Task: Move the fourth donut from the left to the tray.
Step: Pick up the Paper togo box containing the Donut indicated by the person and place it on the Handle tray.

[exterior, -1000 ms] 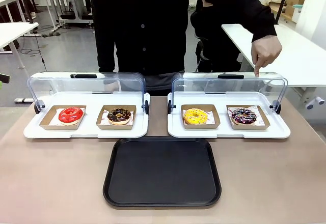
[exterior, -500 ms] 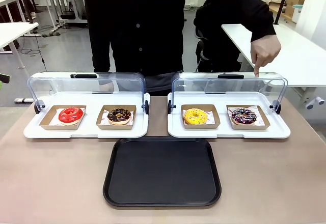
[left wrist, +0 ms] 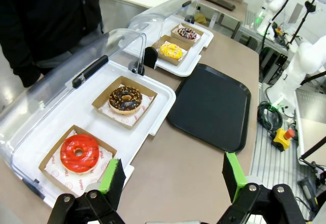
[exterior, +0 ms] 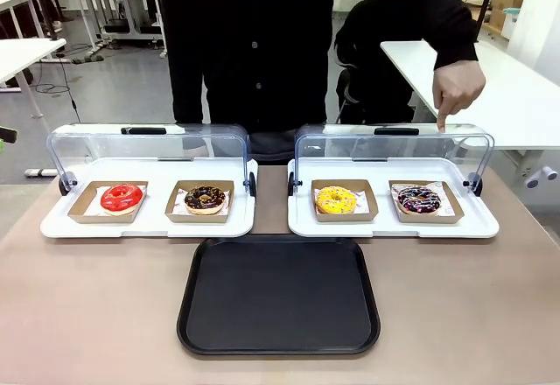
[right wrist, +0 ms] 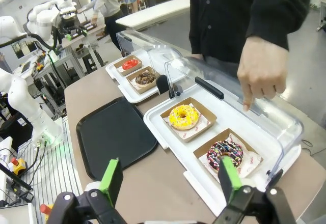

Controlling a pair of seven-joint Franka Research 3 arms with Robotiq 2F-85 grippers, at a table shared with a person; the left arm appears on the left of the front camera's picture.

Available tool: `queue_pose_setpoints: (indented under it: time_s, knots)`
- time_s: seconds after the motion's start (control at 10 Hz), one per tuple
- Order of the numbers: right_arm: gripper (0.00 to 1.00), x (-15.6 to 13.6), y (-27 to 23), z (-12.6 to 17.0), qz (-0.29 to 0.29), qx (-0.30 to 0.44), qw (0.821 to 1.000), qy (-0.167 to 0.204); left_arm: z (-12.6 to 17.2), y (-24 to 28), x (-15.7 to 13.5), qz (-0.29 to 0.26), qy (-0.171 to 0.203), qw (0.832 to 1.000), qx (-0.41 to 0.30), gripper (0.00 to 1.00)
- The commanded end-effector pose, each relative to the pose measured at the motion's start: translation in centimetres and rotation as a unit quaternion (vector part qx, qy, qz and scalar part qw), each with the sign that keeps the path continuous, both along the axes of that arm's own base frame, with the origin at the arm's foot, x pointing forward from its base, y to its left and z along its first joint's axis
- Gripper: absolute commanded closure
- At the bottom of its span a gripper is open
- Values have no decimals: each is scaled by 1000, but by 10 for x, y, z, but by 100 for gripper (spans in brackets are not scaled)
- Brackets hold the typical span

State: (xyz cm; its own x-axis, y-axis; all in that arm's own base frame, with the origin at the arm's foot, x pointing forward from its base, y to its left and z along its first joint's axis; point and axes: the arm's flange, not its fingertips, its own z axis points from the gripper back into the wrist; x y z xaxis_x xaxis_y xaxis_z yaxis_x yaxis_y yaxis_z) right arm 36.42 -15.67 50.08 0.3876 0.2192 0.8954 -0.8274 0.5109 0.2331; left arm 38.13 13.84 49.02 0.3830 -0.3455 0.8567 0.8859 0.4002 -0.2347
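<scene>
Tabletop tan, black tray centre; bg white desks, prob. office.

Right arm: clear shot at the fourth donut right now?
Probably yes. The clear lid is swung back, the fourth donut lies uncovered in its box before the open right pincer, and the person's hand points from above the lid.

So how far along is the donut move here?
Done: nothing moved, though the clear lid is raised. The fourth donut sits in its box, and the tray holds no donut. In hand: the person's hand points down at that lid; the left claw and right claw are open, holding nothing. Left: grasp the donut, carry it over, set it on the tray.
</scene>
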Motion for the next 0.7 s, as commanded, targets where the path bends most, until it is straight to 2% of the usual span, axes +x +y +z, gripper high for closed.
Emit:
queue_pose_setpoints:
  time_s: [0.0,0.3,0.6]
  knots:
    - [0,23,22,5,21,-66,998,14,1,1,1,-3,-7,1000,-8,0]
    - [0,51,63,-10,71,-187,979,33,1,1,1,-3,-7,1000,-8,0]
    - [0,61,102,-37,118,-329,937,1,1,1,1,-3,-7,1000,-8,0]
